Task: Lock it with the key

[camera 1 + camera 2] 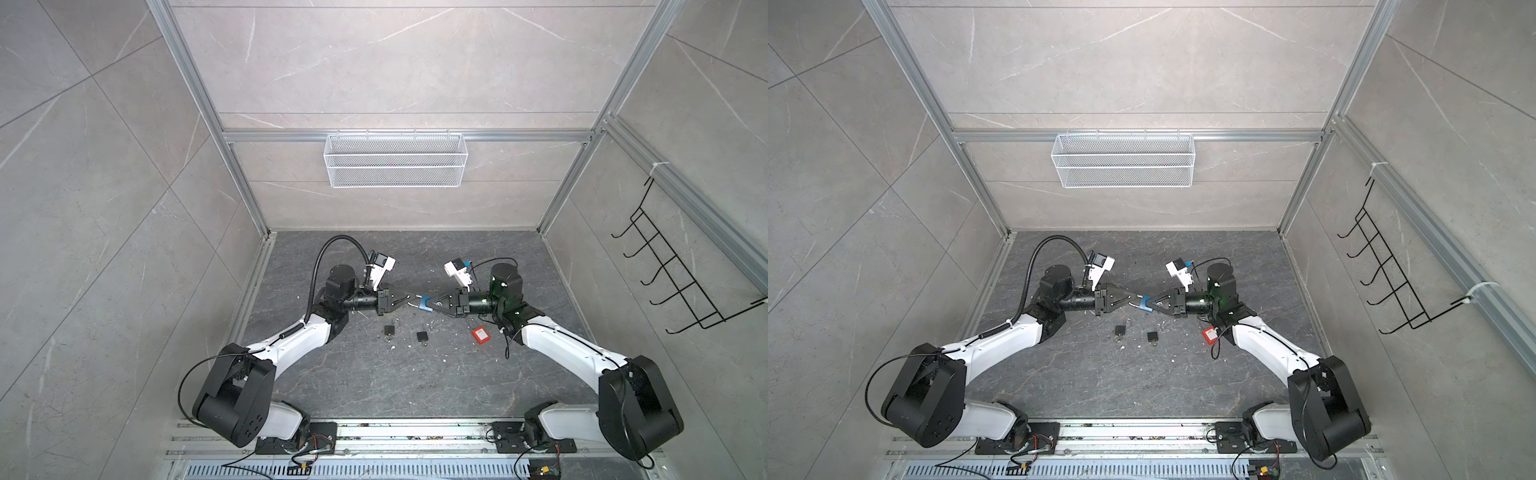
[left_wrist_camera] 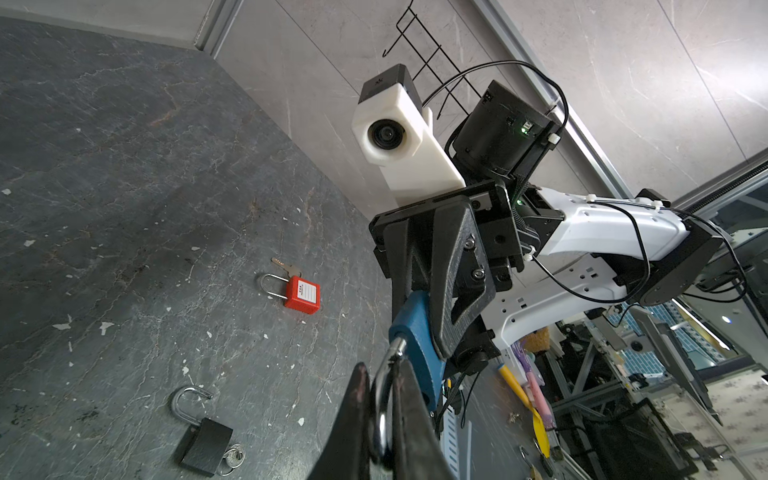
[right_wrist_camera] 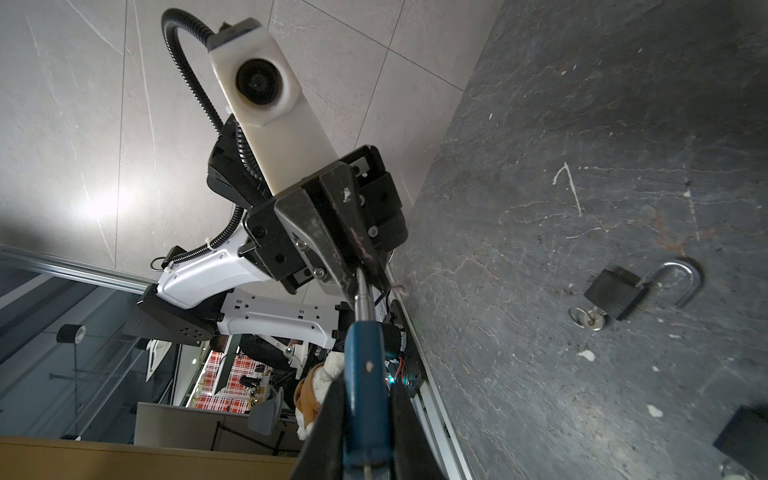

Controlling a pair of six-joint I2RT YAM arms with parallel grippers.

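The blue padlock (image 1: 424,306), a chunky blue-bodied lock with a silver steel shackle (image 2: 384,399), hangs in the air over the middle of the dark stone-patterned table (image 1: 374,386). It touches nothing but the two claws that meet there tip to tip. The right claw (image 3: 363,395) is clamped narrow on the blue body, which looks meant to brace it. The left claw (image 2: 381,374) is pinched tight on the shackle loop, a hold that would let it press the bar home. The shackle seems drawn out of the body, so I judge the lock not yet fastened, and I cannot make out a key in it. Nearer the table's front edge lie a small black padlock (image 1: 390,330) and a second black padlock (image 1: 422,336), both with open shackles. Toward the right edge sits a red plastic padlock (image 1: 480,335), well clear of the work.
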